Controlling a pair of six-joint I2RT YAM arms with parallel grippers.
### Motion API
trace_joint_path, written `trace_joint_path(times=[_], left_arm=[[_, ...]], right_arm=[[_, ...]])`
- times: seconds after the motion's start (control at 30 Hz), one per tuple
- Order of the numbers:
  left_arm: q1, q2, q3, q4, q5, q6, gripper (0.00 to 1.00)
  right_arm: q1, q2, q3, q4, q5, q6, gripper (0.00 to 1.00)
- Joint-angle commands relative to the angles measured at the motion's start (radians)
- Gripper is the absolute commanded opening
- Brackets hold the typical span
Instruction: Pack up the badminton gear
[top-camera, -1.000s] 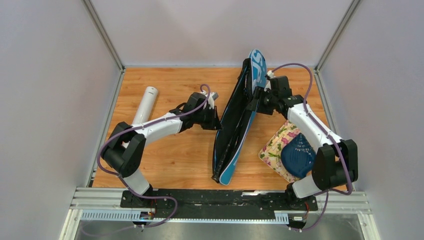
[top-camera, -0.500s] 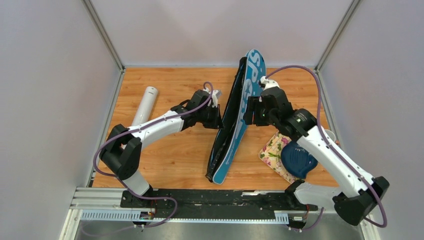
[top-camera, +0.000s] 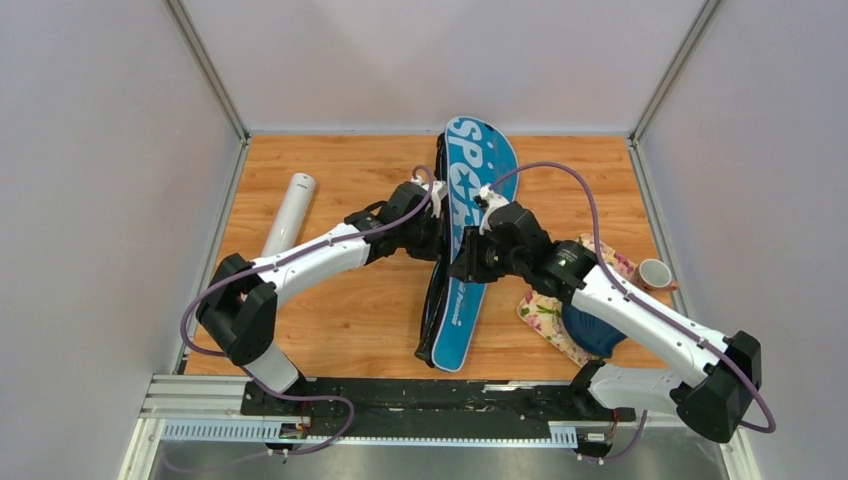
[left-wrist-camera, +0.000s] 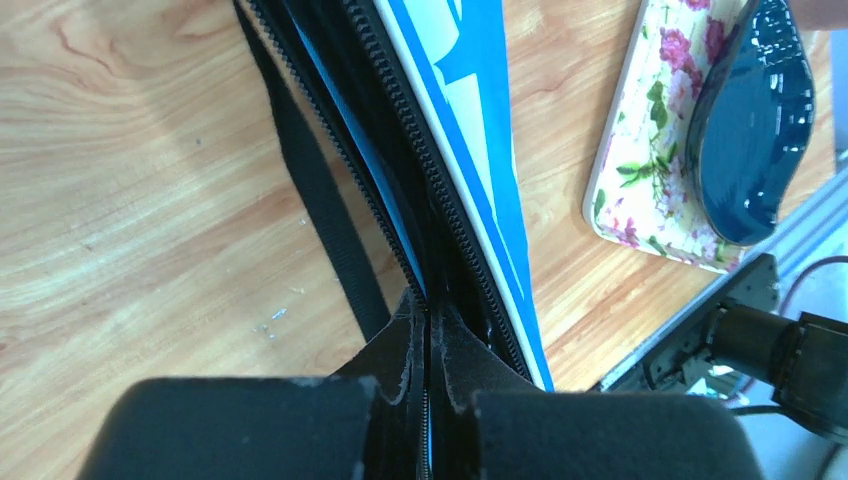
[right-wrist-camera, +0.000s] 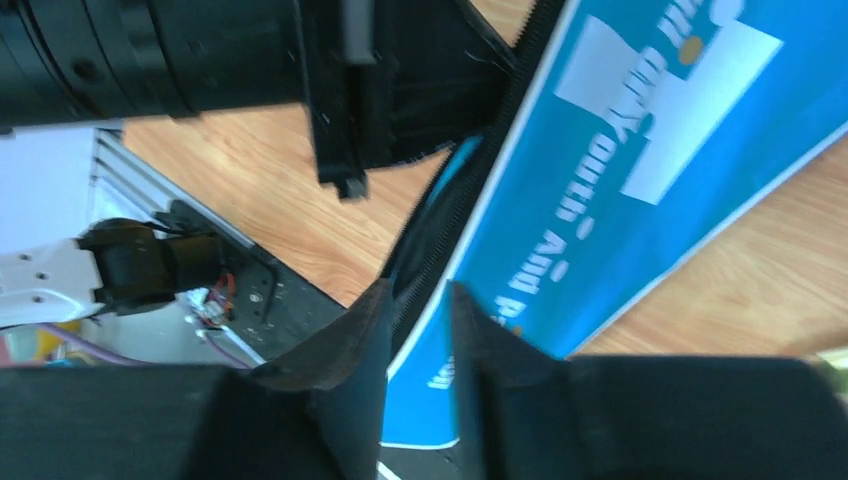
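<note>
One blue cover (top-camera: 478, 160), zip gaping; tube (top-camera: 290, 210) shows only from above. Left fingers (left-wrist-camera: 260, 430) pinch the zip; right fingers (right-wrist-camera: 340, 360) straddle it, grip unclear.

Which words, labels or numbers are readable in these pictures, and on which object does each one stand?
"SPO": large white letters on the wide end of the blue cover; further letters are hidden.
"Youth And": small white print on the cover's narrow part, seen in the right wrist view; the words around it are blurred or cut off.
white tube: nothing readable on it.
</note>
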Motion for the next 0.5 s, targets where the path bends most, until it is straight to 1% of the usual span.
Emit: trace_joint_path(times=[0.0, 0.03, 0.1, 0.13, 0.2, 0.27, 0.33, 0.37, 0.43, 0.47], left_arm=[[-0.07, -0.052, 0.132, -0.025, -0.155, 0.098, 0.0], [-0.077, -0.049, 0.137, -0.036, -0.183, 0.104, 0.0], [-0.08, -0.046, 0.14, -0.037, -0.174, 0.1, 0.0], [-0.08, -0.047, 0.14, -0.036, -0.177, 0.1, 0.0], [-0.078, -0.053, 0.14, -0.034, -0.183, 0.096, 0.0], [-0.078, -0.058, 0.142, -0.034, -0.183, 0.101, 0.0], [-0.078, -0.072, 0.14, -0.027, -0.183, 0.104, 0.0], [-0.08, -0.075, 0.137, -0.025, -0.209, 0.11, 0.0], [-0.081, -0.081, 0.128, -0.02, -0.225, 0.115, 0.0], [-0.083, -0.081, 0.123, -0.017, -0.225, 0.112, 0.0]], right_arm=[[0.022, -0.02, -0.058, 0.19, -0.109, 0.003, 0.25], [0.03, -0.023, -0.072, 0.234, -0.109, -0.006, 0.24], [0.036, -0.011, -0.095, 0.263, -0.101, -0.015, 0.23], [0.036, -0.002, -0.092, 0.257, -0.092, -0.027, 0.22], [0.036, 0.029, -0.083, 0.231, -0.07, -0.037, 0.15], [0.036, 0.037, -0.091, 0.205, -0.005, -0.02, 0.11], [0.034, 0.037, -0.109, 0.164, 0.058, 0.011, 0.1], [0.036, 0.032, -0.124, 0.147, 0.11, 0.05, 0.1], [0.034, 0.009, -0.147, 0.138, 0.12, 0.089, 0.11], [0.034, 0.0, -0.181, 0.147, 0.115, 0.124, 0.15]])
